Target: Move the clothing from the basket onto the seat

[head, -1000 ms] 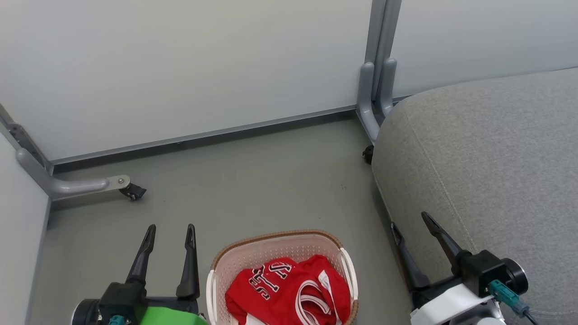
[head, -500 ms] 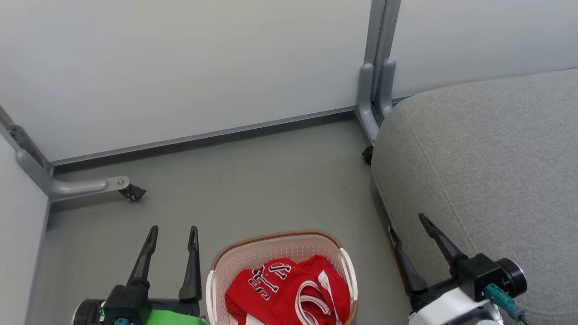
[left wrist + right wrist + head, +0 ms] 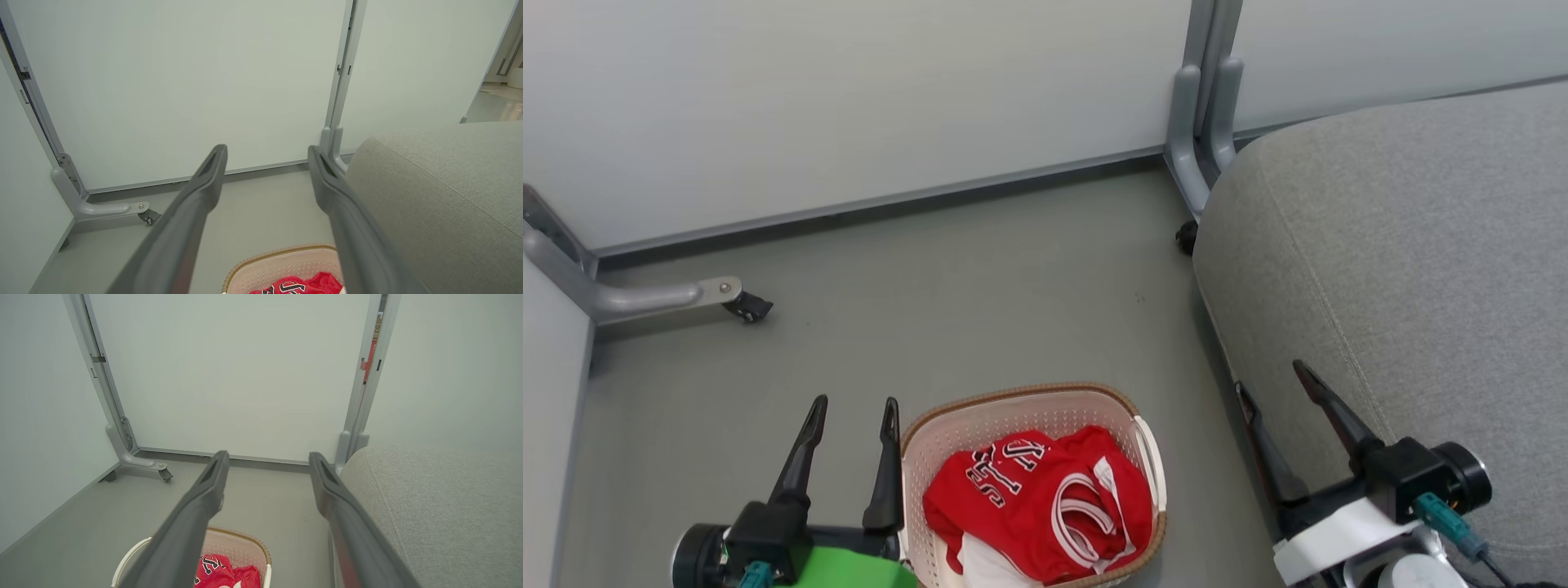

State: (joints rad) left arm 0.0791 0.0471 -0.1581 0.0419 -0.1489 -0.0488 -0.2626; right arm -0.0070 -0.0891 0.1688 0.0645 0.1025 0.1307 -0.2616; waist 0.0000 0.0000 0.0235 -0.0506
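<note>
Clothing (image 3: 1037, 506) sits heaped in the basket (image 3: 1013, 396) beside the seat (image 3: 1405, 269).
The basket stands on the floor (image 3: 980, 286), just left of that grey cushion. My left claw (image 3: 855, 402) hovers beside its left rim, fingers spread wide; my right claw (image 3: 1270, 376), equally wide, hangs at the seat's edge, holding nothing.

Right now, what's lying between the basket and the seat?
Nothing but a narrow strip of grey floor lies between the basket and the seat. They stand apart, not touching, as the head view shows.
</note>
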